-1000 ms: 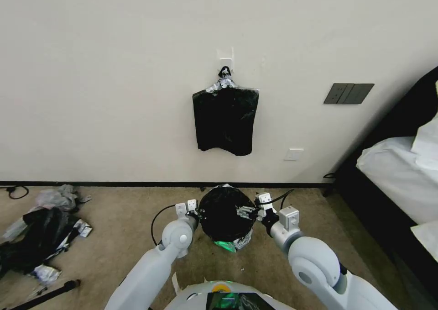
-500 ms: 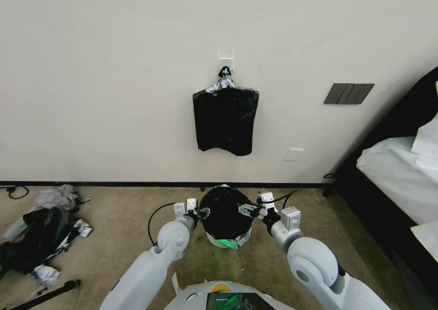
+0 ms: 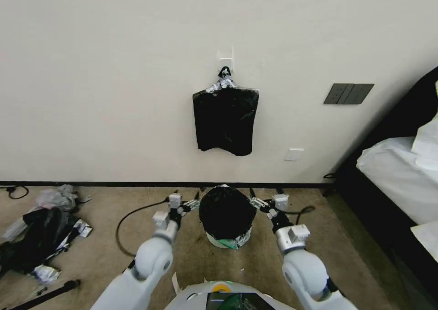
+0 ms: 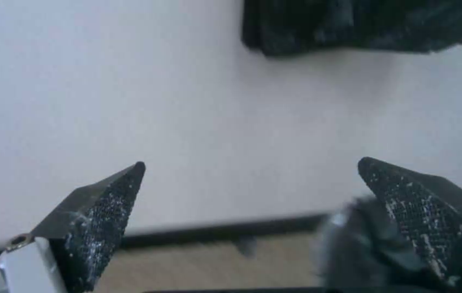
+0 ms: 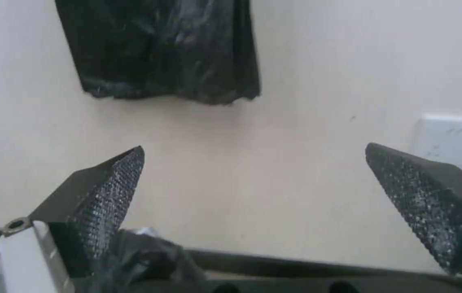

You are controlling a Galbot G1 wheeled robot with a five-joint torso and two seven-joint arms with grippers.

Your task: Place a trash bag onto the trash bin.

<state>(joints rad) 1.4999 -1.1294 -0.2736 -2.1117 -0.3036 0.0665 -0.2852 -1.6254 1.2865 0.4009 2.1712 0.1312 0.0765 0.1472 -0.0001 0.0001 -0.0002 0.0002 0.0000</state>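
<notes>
A: Well, nearest the robot stands the small round cream plastic trash bin point(image 3: 226, 240), with the thin glossy black trash bag point(image 3: 226, 212) draped over its mouth and a silvery fringe hanging down its front. The left gripper point(image 3: 194, 201) sits just left of the bin, jaws spread wide, holding nothing; the right gripper point(image 3: 253, 199) mirrors it just right of the bin, equally wide and empty.

B: So what might fail?

A: My guess: the bag looks only loosely seated, so it could slide off the rim or sag inward if its edge isn't tucked evenly. An open finger could also snag the film.

B: Do the wrist cameras add anything?

A: They confirm the empty jaws close up, with a bit of crinkled bag beside one finger. The head view alone shows the whole bin. Beyond the bin, a flat black bundle of bags point(image 3: 225, 120) hangs on the pale wall point(image 3: 114, 95).
</notes>
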